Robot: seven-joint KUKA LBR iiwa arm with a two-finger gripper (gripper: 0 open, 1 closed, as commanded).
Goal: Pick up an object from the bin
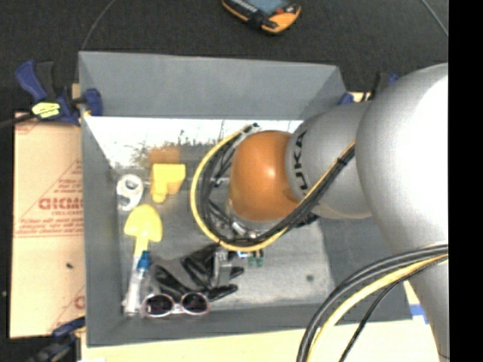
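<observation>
My gripper [226,262] reaches down below the arm's orange cover into the front middle of the bin. It stands right over a black angular thing [198,262] and touches or nearly touches it. Left of that lies another black piece [169,279]. A pair of sunglasses with dark lenses and a pale pink frame [176,304] lies along the front wall, just below and left of the gripper.
A yellow scoop [143,223] with a yellow handle [142,265] lies at the left, with a clear tube [133,294] beside it. Farther back are a yellow block [167,179] and a small white roll [129,188]. The arm covers the bin's right half.
</observation>
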